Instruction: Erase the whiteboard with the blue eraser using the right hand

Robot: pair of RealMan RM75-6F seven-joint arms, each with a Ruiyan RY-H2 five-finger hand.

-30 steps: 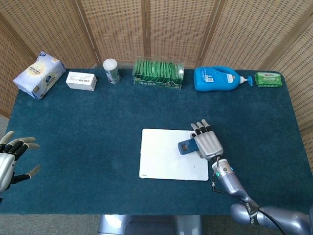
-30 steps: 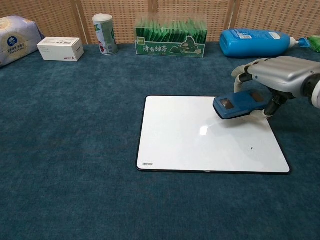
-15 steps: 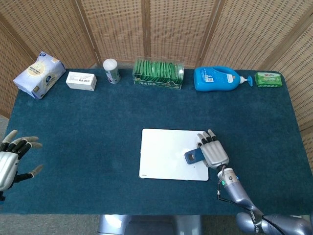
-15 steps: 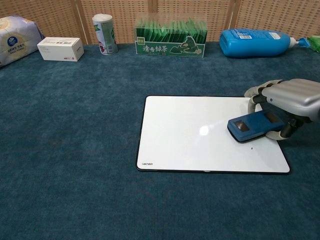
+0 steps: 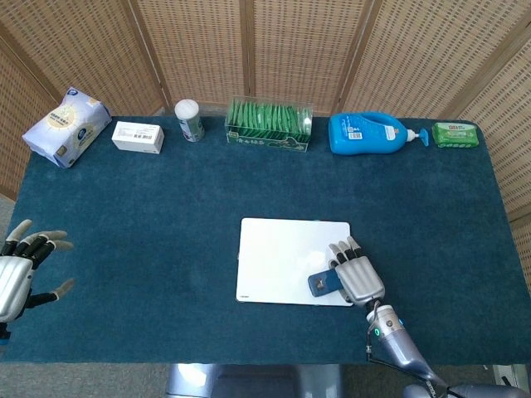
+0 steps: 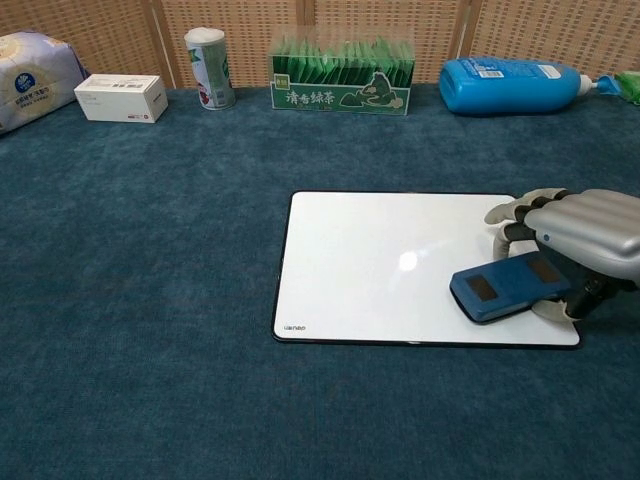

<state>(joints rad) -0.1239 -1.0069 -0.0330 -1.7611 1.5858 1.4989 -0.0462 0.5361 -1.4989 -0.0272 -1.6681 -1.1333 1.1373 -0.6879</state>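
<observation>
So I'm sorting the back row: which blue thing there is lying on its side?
The blue pump bottle, lying with its nozzle pointing right; the eraser is blue too but in the right hand.

The right hand (image 6: 585, 235) covers the right end of the blue eraser (image 6: 505, 287). The chest view's right edge cuts off that hand's wrist. The left hand (image 5: 21, 269) is clipped by the head view's left edge.

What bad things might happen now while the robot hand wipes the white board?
1. The blue eraser sits near the whiteboard's front right corner, so another pull toward the robot might drag it off onto the carpet.
2. The right robot hand holds the eraser by one end only, so it may twist or slip loose.
3. The board lies loose on the cloth and might slide with a push.
</observation>
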